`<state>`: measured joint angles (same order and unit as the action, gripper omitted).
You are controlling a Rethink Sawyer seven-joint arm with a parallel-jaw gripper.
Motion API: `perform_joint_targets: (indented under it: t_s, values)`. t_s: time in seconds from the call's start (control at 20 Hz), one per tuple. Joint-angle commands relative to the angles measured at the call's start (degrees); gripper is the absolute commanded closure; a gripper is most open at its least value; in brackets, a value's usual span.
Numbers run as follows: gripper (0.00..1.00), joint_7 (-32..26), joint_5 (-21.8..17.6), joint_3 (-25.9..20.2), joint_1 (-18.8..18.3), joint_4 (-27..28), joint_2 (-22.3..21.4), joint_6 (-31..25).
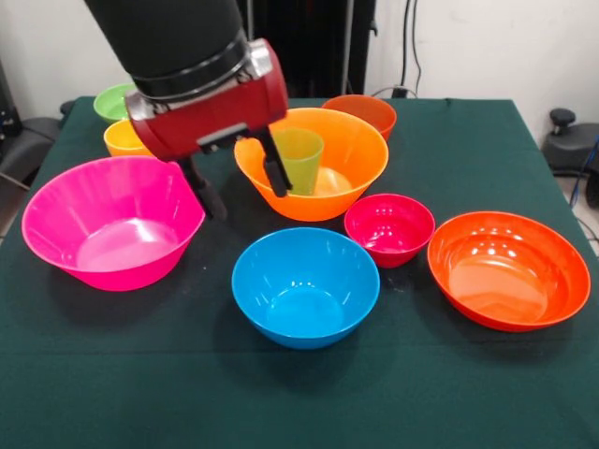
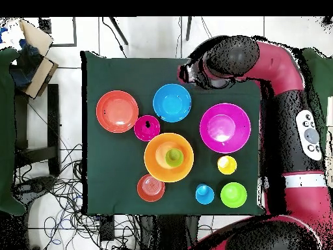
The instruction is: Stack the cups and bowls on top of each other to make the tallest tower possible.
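Green cup (image 1: 299, 157) stands upright inside the big orange bowl (image 1: 360, 150), one of the widest pieces, so likely the tower base. Jaws (image 1: 243, 182) hang open and empty high above the table, near the big blue bowl. Other bowls sit spread apart on the worktop (image 1: 468, 393), unstacked.

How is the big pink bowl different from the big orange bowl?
The big pink bowl is empty, while the big orange bowl has a green cup standing upright inside it. The pink bowl sits alone at one side of the table; the orange bowl sits in the middle, ringed by smaller bowls. The pink bowl also looks a little wider. Both are glossy, round and right way up.
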<state>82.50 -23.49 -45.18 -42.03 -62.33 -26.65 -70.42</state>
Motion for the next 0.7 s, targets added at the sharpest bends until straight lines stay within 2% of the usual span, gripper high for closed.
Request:
perform_joint_targets:
  t_s: [0.05, 0.3, 0.45, 0.7]
  values:
    - [0.00, -5.09, -0.25, 3.12, -0.54, -0.94, -3.74, -4.78]
    - [0.00, -8.30, -1.20, 2.65, -1.18, 1.13, -0.93, -4.42]
    - [0.00, -8.71, -1.56, 2.66, -1.63, 0.26, -0.59, -2.96]
    - [0.00, -10.52, -3.22, 2.25, -1.90, 0.24, 4.35, 3.31]
